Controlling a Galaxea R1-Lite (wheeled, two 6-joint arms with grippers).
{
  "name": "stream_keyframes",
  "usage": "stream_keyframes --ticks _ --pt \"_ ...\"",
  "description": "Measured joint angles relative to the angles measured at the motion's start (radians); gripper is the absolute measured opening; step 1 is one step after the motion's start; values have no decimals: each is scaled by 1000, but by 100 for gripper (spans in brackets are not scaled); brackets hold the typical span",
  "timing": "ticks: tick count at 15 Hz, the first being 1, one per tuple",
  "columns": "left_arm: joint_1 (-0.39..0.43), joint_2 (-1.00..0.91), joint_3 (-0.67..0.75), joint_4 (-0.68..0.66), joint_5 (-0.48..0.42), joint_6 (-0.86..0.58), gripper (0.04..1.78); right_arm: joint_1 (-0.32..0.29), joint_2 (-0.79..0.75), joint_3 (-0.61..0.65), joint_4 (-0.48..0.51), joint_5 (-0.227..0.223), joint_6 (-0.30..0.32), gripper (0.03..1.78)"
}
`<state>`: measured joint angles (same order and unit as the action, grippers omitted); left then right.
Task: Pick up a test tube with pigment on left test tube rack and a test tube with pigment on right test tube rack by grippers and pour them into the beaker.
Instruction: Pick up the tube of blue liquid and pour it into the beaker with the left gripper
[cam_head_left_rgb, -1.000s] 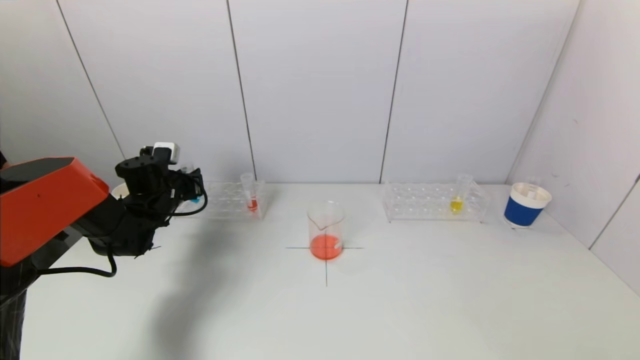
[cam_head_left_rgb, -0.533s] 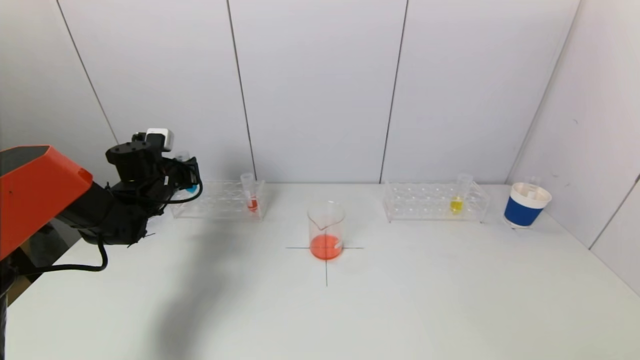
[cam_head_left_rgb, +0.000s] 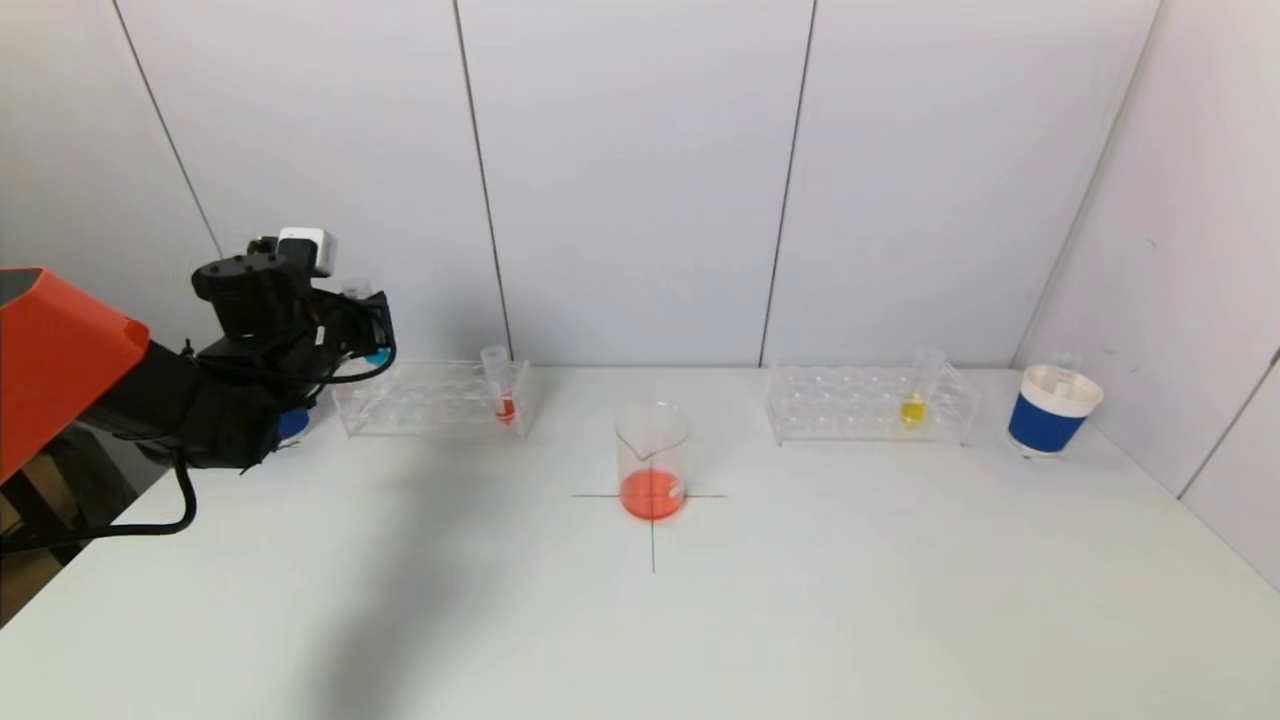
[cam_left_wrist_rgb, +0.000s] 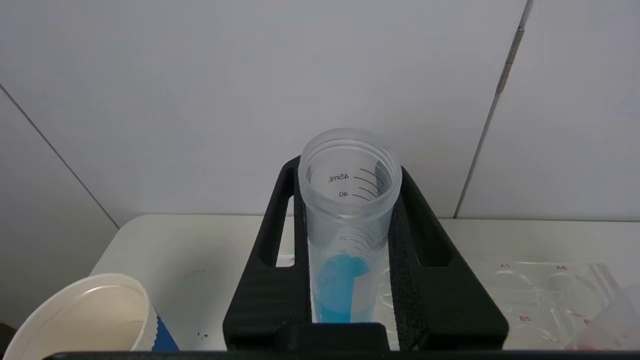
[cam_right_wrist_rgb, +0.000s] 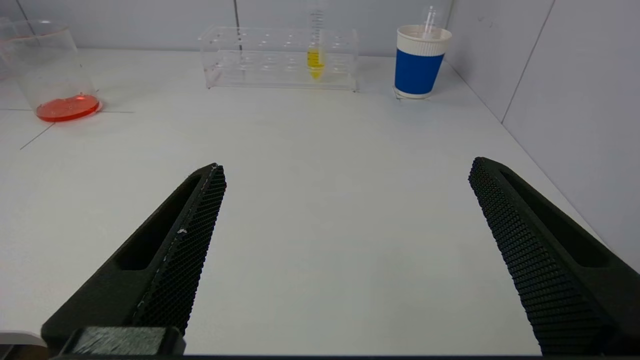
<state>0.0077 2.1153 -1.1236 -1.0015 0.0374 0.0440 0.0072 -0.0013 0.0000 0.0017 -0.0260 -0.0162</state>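
Since the earlier frames the left gripper (cam_head_left_rgb: 368, 318) has been raised, lifting the blue tube (cam_head_left_rgb: 372, 330) clear of the left rack (cam_head_left_rgb: 430, 400); nothing else on the table (cam_head_left_rgb: 800, 560) is seen to have shifted.

The left gripper is clenched on the blue tube, which is held upright between the fingers (cam_left_wrist_rgb: 280, 260) and hangs above the rack's outer end. Blue pigment (cam_left_wrist_rgb: 342, 287) fills only the lower part; the mouth is uncapped. It is judged that the tube should be kept vertical while carried across to the beaker (cam_head_left_rgb: 652, 460), brought over the rim before any tilt is begun, and tipped slowly toward the spout side so that no pigment runs down the outside. Care is advised in passing the red tube (cam_head_left_rgb: 497, 385) standing at the rack's inner end.

The right gripper (cam_right_wrist_rgb: 345, 240) is parked high over the table's near side, jaws spread wide and empty.

The beaker stands on the cross mark and holds a shallow layer of orange-red liquid. The right rack (cam_head_left_rgb: 868, 405) holds one yellow tube (cam_head_left_rgb: 918, 390), untouched. A blue cup (cam_head_left_rgb: 1050, 412) stands just beyond that rack; a second cup (cam_left_wrist_rgb: 85, 315) stands near the left rack and appears empty.
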Motion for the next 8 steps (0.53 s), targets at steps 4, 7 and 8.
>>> stream_keyframes --ticks 4,7,8 --pt "-19 -61 -8 77 0 1 45 0 0 0 0 0 0 177" --pt "-45 -104 -28 152 -1 8 45 0 0 0 0 0 0 177" --pt "-53 -117 -39 176 -2 10 45 0 0 0 0 0 0 177"
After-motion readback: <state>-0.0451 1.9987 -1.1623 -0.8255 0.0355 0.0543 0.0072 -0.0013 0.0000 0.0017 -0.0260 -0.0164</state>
